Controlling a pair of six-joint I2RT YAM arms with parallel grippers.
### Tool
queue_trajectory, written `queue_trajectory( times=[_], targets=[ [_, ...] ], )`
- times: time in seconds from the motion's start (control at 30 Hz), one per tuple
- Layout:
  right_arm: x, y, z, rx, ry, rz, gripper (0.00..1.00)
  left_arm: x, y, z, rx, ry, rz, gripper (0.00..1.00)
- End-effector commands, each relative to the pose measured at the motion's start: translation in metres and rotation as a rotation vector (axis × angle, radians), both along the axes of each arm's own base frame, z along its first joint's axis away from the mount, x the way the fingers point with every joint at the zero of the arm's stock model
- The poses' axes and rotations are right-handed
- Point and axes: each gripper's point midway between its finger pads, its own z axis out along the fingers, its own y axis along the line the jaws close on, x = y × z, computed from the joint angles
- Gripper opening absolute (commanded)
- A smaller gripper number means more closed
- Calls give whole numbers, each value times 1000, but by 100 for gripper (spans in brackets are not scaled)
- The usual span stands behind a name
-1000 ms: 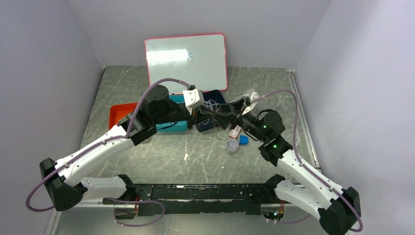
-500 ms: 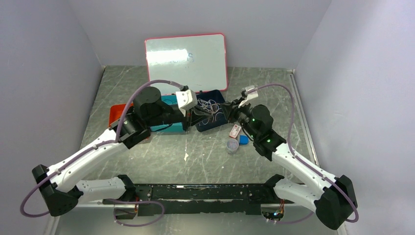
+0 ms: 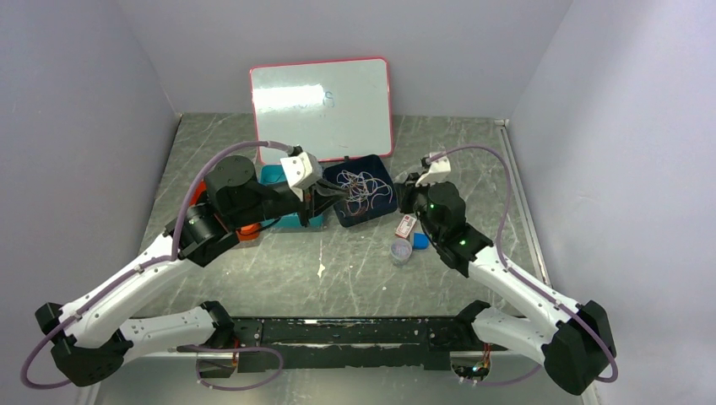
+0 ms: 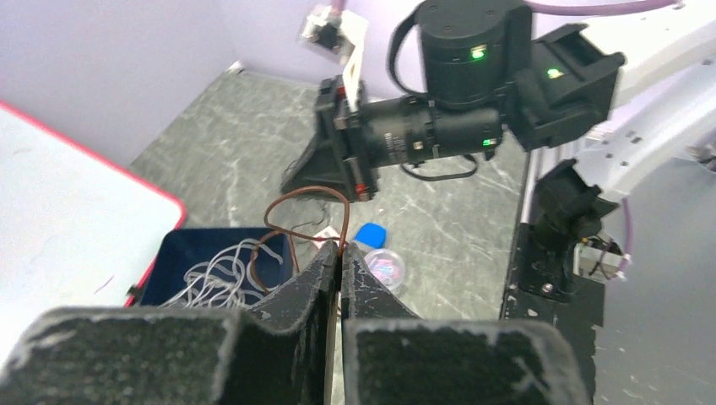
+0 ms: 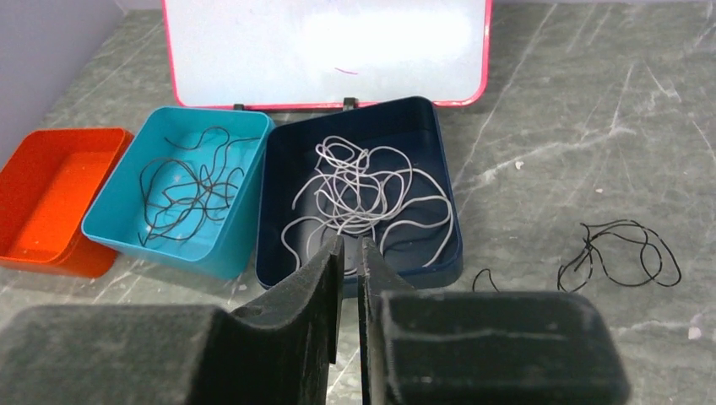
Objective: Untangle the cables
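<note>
My left gripper is shut on a thin brown cable that loops up from the fingertips above the navy tray. In the top view the left gripper sits at the left edge of the navy tray, which holds tangled white cables. My right gripper is shut but for a thin slit, with nothing between the fingers, just at the right edge of the navy tray and its white cables. Black cables lie in the teal tray. A loose black cable lies on the table.
An orange tray stands left of the teal one. A whiteboard leans on the back wall. A small clear jar, a blue cap and a small red-and-white item lie near the right arm.
Both grippers have drawn apart from over the navy tray: the left moved left with the brown cable, the right moved back to the right. The tray's white cables now show.
</note>
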Motion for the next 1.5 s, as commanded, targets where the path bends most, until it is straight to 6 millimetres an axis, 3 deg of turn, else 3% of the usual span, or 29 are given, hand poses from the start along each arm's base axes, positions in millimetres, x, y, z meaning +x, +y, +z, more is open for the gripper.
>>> queue_trajectory(
  times=[0.0,0.2,0.4,0.63,0.8,1.03,1.33,1.47],
  targets=[
    [-6,-5,-3,-3,8,-5,17,20,19,6,1,36,174,7],
    [-23,-4,4,-7,8,66,25,63,46,-19,54,141,438,7],
    [-43,0,19,4,10,150,33,116,84,-62,107,255,624,7],
    [-51,-15,26,28,48,83,42,171,125,-100,175,287,831,7],
    [-55,-16,25,31,63,92,43,198,139,-122,191,299,892,7],
    [-59,-15,21,23,78,107,44,223,156,-178,257,410,964,7],
    [-63,-15,10,22,107,117,44,229,155,-267,311,647,961,7],
    [-64,-13,7,26,119,125,45,232,152,-293,362,703,951,7]
  ],
)
